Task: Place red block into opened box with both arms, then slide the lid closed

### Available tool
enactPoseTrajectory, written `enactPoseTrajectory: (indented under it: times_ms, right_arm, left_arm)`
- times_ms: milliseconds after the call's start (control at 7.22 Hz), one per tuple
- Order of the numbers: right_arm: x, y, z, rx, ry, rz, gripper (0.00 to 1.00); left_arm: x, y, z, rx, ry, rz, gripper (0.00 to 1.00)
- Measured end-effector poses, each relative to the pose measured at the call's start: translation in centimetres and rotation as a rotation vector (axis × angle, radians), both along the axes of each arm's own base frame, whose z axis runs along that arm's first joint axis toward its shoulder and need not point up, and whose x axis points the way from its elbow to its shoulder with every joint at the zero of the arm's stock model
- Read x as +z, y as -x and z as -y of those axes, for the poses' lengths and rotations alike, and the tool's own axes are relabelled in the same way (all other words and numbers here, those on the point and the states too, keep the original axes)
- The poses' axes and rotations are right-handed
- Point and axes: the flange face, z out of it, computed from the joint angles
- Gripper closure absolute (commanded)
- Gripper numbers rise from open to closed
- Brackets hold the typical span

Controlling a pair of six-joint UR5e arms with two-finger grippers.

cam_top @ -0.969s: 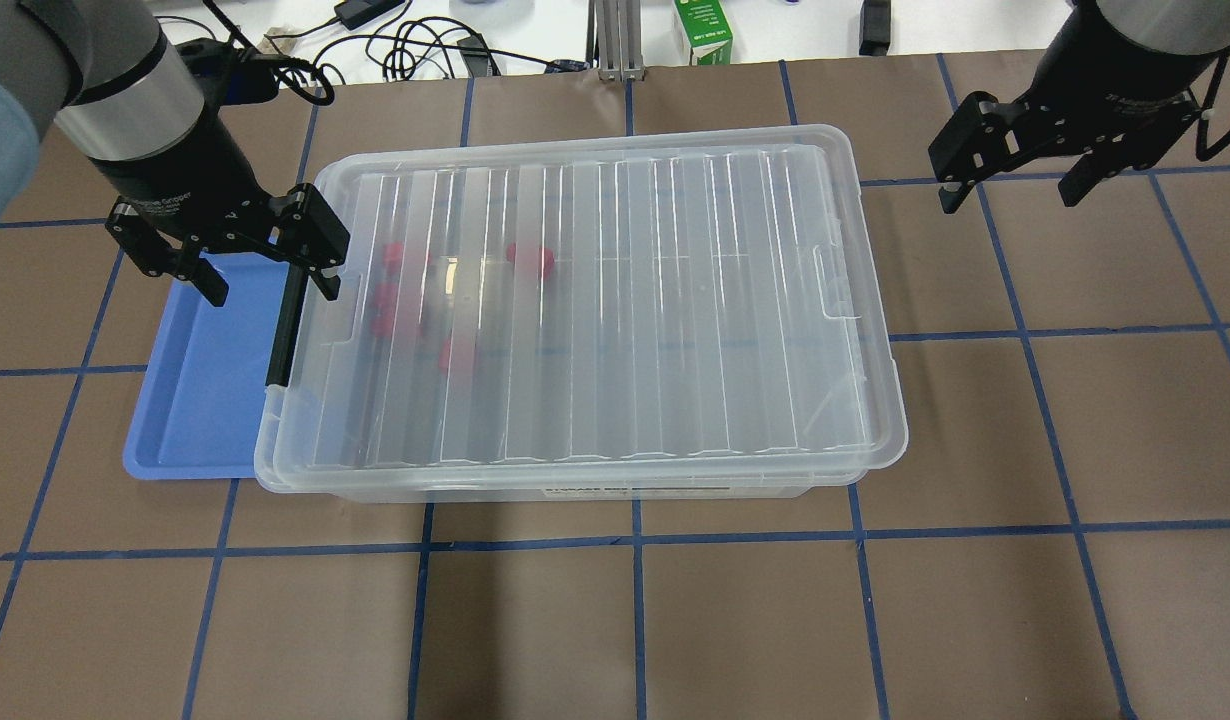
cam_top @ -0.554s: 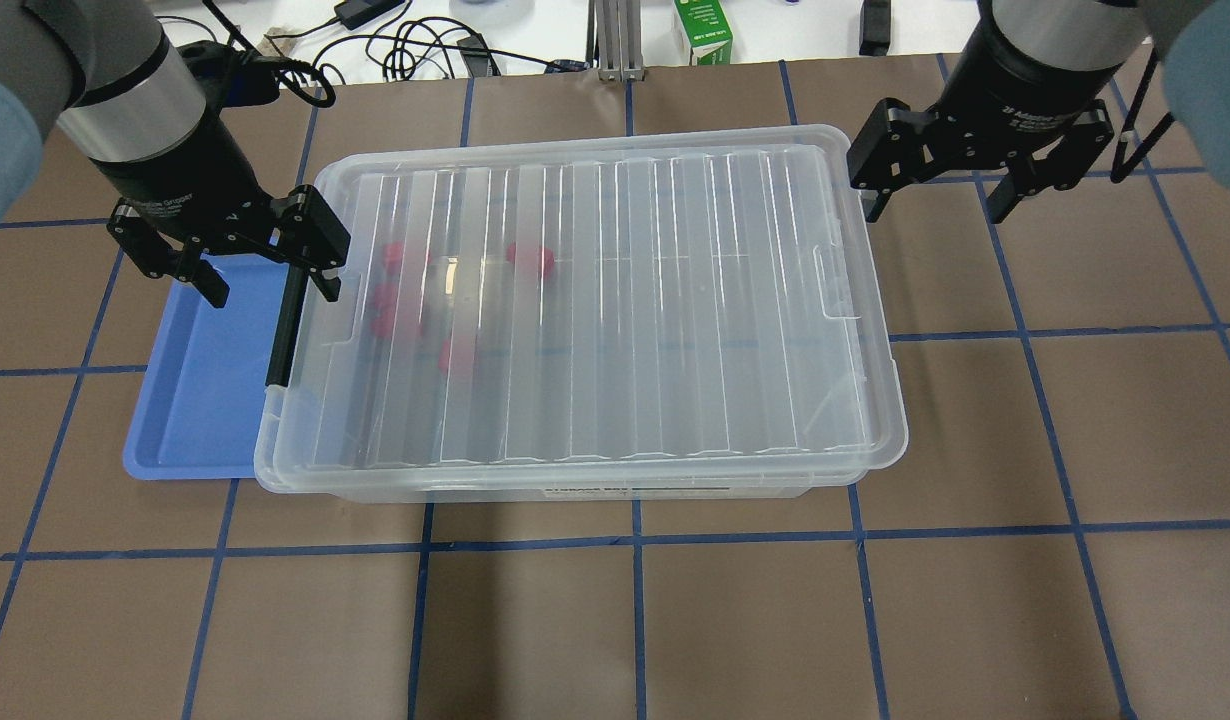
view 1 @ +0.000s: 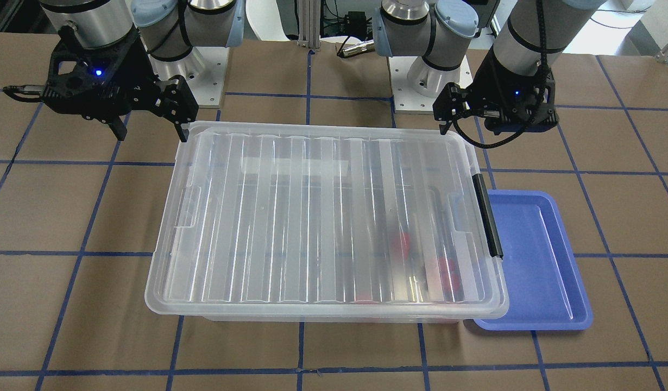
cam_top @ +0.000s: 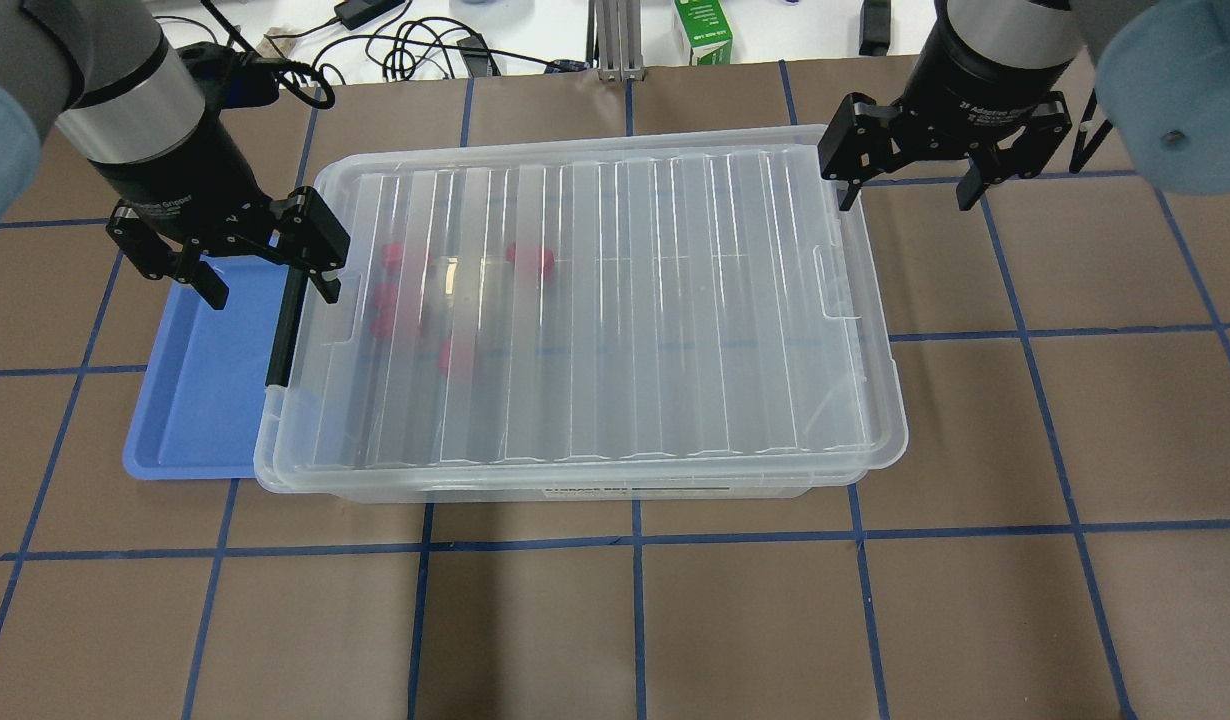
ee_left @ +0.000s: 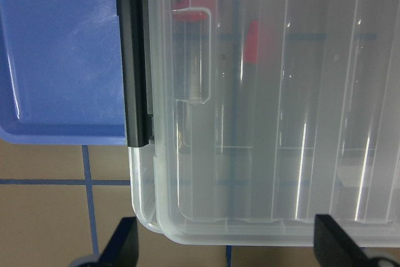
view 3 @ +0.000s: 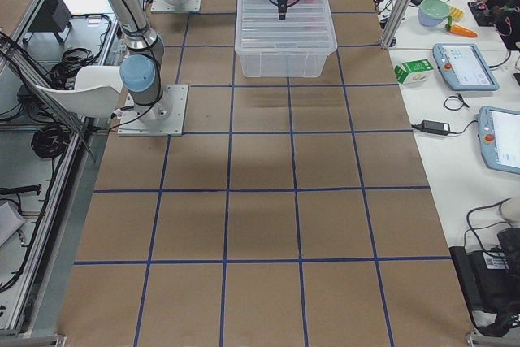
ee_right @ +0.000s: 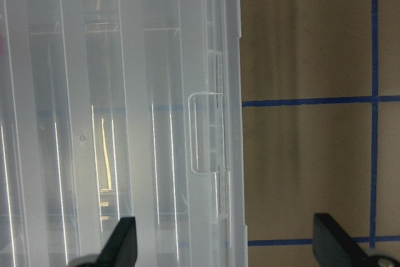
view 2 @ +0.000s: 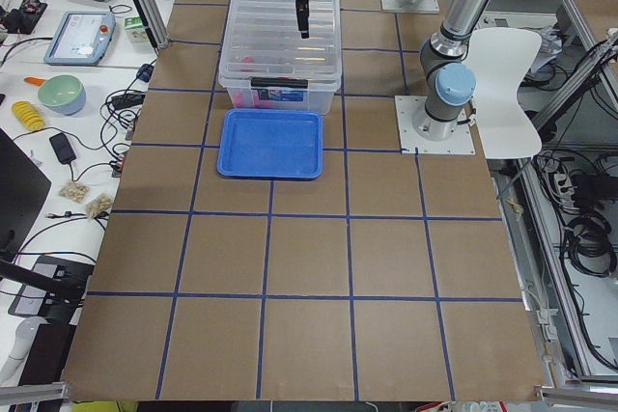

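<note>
The clear box [cam_top: 675, 490] stands mid-table with the ridged lid [cam_top: 625, 300] lying over it, covering nearly all of it. Several red blocks [cam_top: 530, 258] show blurred through the lid near the box's left end; red blocks are in the left wrist view. My left gripper [cam_top: 270, 285] is open and hangs by the black bar [cam_top: 285, 320] at that end, high over the lid's corner. My right gripper [cam_top: 907, 200] is open over the box's far right corner, with the lid's tab [ee_right: 206, 132] below it. In the front-facing view the right gripper [view 1: 151, 132] hangs just above the rim.
A blue tray [cam_top: 195, 400] lies against the box's left end, under the left gripper. Cables and a green carton [cam_top: 703, 30] sit beyond the table's far edge. Brown table surface with blue tape lines stretches in front and to the right.
The right arm has swung left from off the box's side to over its far right corner. The left arm, the lid and the blocks have not moved.
</note>
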Motion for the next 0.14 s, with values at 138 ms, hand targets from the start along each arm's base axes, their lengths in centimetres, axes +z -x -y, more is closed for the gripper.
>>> enactPoseTrajectory:
  times_ms: [138]
  right_arm:
    - [0.05,0.05,0.02,0.004,0.002,-0.005,0.0]
  left_arm:
    - [0.05,0.03,0.01,0.001,0.002,-0.003,0.0]
